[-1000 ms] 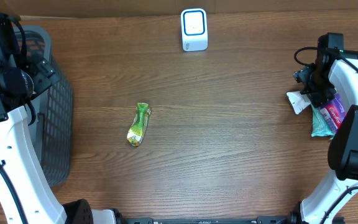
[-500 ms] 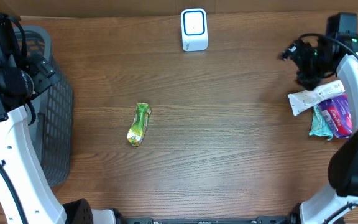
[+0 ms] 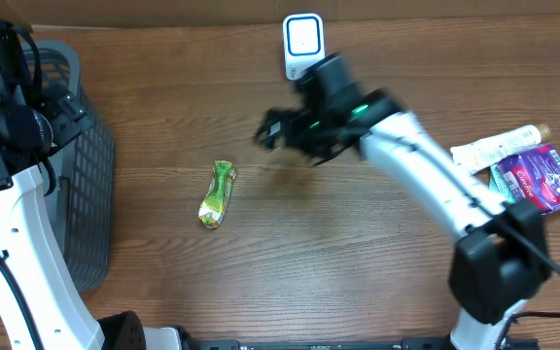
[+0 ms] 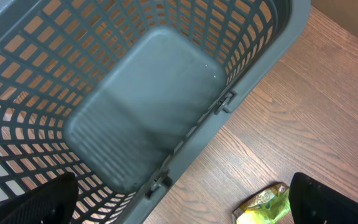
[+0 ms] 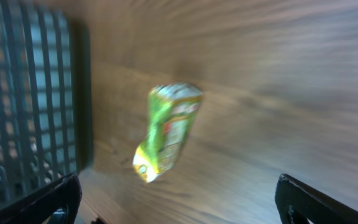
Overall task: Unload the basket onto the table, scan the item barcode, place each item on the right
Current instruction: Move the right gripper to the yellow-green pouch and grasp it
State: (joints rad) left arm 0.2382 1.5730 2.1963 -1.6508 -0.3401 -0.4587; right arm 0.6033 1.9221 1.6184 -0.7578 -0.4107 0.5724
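A green and yellow snack packet (image 3: 218, 194) lies flat on the wooden table, left of centre. The white barcode scanner (image 3: 303, 45) with its blue-rimmed window stands at the back edge. My right gripper (image 3: 274, 131) hangs open and empty above the table, right of and behind the packet. Its wrist view, blurred, shows the packet (image 5: 166, 127) ahead of the open right gripper (image 5: 179, 208). My left gripper (image 4: 185, 211) is open and empty over the basket's rim, with the packet (image 4: 263, 206) well to its right.
A grey mesh basket (image 3: 78, 165) stands at the left edge, seen close in the left wrist view as basket (image 4: 148, 106). At the right edge lie a white tube (image 3: 494, 148), a purple pack (image 3: 544, 177) and a teal packet (image 3: 499, 183).
My right arm has swung from the pile at the right edge across to the table's middle, leaving the white tube there, and its jaws have widened. The left arm has not moved.
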